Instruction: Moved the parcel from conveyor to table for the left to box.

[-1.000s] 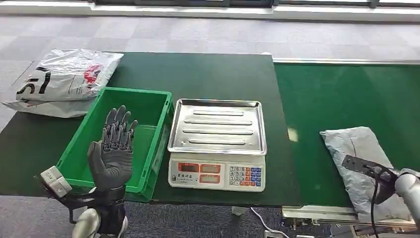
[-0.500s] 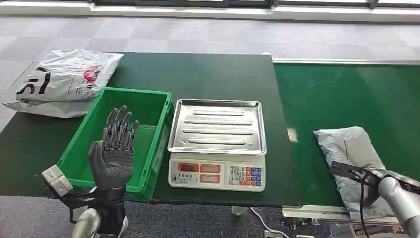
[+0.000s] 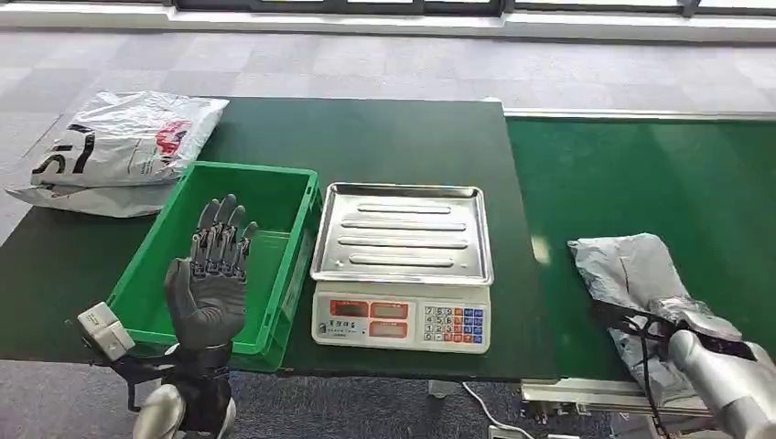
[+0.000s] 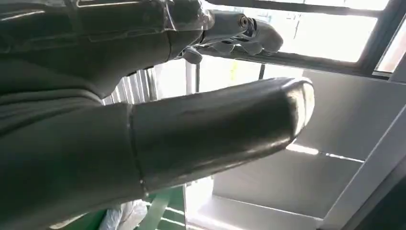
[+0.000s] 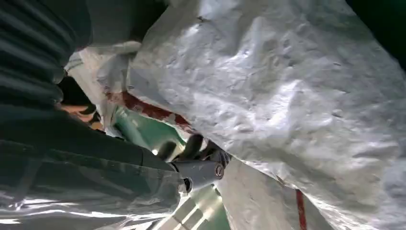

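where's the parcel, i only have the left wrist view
Observer: The grey parcel lies on the green conveyor, right of the scale; the right hand is at its near end.
Operator: has it got hold of it
Observer: In the right wrist view its fingers are at the crumpled wrap, but whether it grips cannot be told.
Operator: and my left hand
Observer: The left hand is held up open at the green crate's near edge, holding nothing.

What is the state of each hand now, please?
Left hand: open, fingers spread upward, holding nothing, raised before the green crate.
Right hand: on the grey parcel; whether it grips cannot be told.
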`<state>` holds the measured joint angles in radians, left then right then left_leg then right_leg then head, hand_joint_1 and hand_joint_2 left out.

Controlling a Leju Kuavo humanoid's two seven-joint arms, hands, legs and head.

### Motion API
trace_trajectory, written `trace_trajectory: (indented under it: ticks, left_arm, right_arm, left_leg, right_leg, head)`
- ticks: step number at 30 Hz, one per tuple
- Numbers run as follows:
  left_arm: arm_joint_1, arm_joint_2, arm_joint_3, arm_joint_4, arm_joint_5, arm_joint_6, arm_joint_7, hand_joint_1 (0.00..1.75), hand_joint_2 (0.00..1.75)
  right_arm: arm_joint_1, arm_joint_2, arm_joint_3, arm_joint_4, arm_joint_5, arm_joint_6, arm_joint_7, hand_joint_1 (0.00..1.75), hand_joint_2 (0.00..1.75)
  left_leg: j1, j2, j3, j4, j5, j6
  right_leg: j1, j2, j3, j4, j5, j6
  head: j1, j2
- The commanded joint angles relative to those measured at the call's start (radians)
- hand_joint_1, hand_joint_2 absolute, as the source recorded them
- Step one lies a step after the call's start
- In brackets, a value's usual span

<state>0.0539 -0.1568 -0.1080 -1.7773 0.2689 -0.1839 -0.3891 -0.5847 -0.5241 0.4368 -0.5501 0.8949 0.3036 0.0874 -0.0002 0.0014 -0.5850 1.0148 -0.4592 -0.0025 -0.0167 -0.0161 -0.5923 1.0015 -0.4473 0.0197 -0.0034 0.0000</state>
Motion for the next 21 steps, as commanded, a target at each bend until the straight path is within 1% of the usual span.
trace_trajectory:
  ticks: [1, 4, 8, 12, 21]
  left_arm:
    - [-0.002, 0.018, -0.005, 0.036, 0.007, 0.007, 0.0, 0.0, 0.0]
    - [-0.001, 0.019, -0.004, 0.038, 0.008, 0.007, -0.002, 0.0, 0.0]
    - [-0.002, 0.02, -0.005, 0.038, 0.008, 0.007, -0.002, 0.0, 0.0]
    - [-0.002, 0.023, -0.009, 0.048, 0.015, 0.006, -0.008, 0.0, 0.0]
    - [-0.002, 0.023, -0.009, 0.048, 0.015, 0.006, -0.008, 0.0, 0.0]
  right_arm:
    - [0.031, 0.031, 0.112, -0.072, -0.004, -0.031, -0.004, 1.75, 1.75]
    - [0.031, 0.027, 0.108, -0.08, -0.009, -0.031, -0.002, 1.75, 1.75]
    - [0.027, 0.023, 0.105, -0.081, -0.01, -0.031, -0.002, 1.75, 1.75]
    - [0.052, 0.024, 0.104, -0.101, -0.017, -0.045, -0.003, 1.75, 1.75]
    - [0.052, 0.024, 0.104, -0.101, -0.017, -0.045, -0.003, 1.75, 1.75]
  left_leg:
    - [0.001, 0.002, 0.002, -0.001, -0.001, -0.001]
    - [0.001, 0.003, 0.004, -0.004, 0.0, -0.001]
    - [0.0, 0.001, 0.001, -0.001, 0.0, -0.001]
    - [0.001, 0.002, 0.003, -0.003, 0.0, -0.001]
    - [0.001, 0.001, 0.002, -0.002, 0.0, -0.001]
  right_leg:
    - [0.001, 0.003, 0.002, -0.002, 0.0, -0.001]
    - [0.001, 0.006, 0.003, -0.005, 0.002, -0.002]
    - [0.0, 0.003, 0.001, -0.001, 0.0, -0.001]
    - [0.001, 0.003, 0.002, -0.004, 0.001, -0.002]
    - [0.001, 0.002, 0.002, -0.002, 0.0, -0.001]
  head:
    - [0.0, 0.0]
    - [0.0, 0.0]
    - [0.0, 0.0]
    - [0.0, 0.0]
    - [0.0, 0.0]
